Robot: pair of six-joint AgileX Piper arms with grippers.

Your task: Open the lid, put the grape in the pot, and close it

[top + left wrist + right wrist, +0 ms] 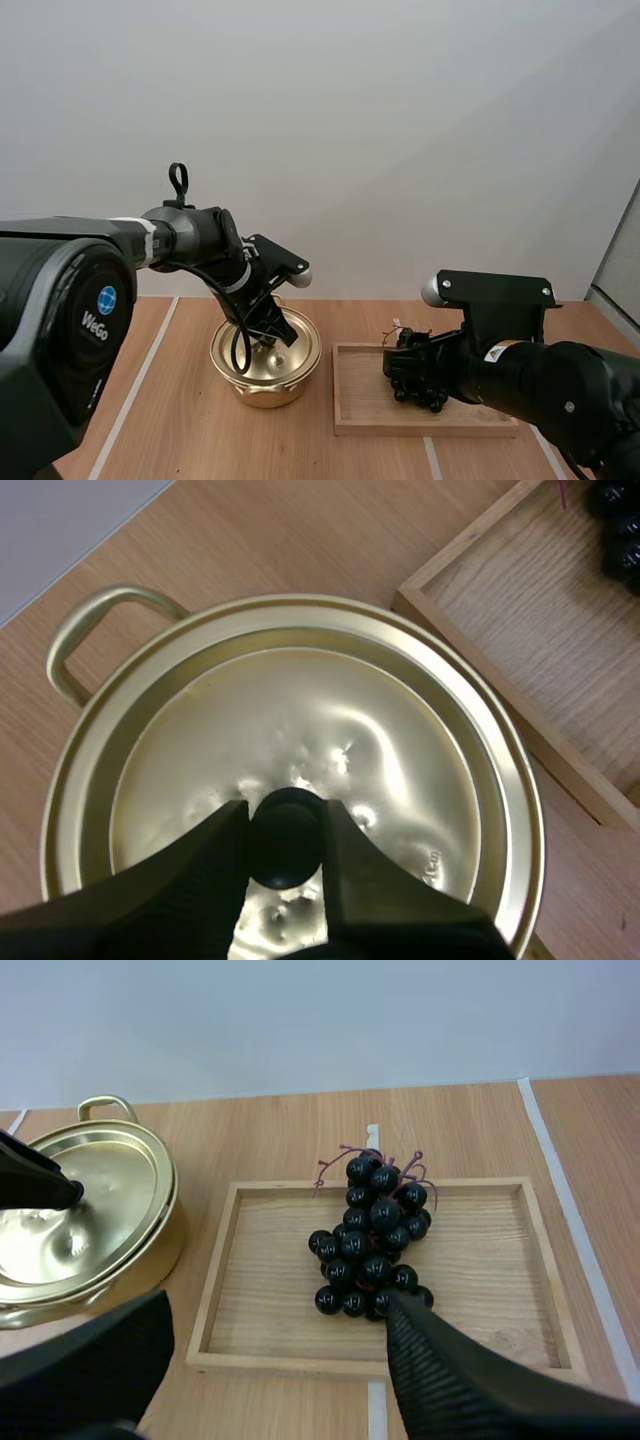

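Note:
A gold pot (262,385) stands left of centre with its gold lid (296,350) on it. My left gripper (268,335) reaches down onto the lid. In the left wrist view the two fingers of the left gripper (285,832) pinch the lid's black knob (285,852). A bunch of dark grapes (372,1240) lies in the wooden tray (480,1290). My right gripper (278,1305) is open wide still well above and back from the bunch. In the high view the right gripper (405,362) hangs over the grapes (425,397).
The tray (360,415) sits close to the right of the pot, a narrow gap between them. One pot handle (85,630) points toward the back wall. Bare wooden table with white tape lines (135,390) spreads to the left and front.

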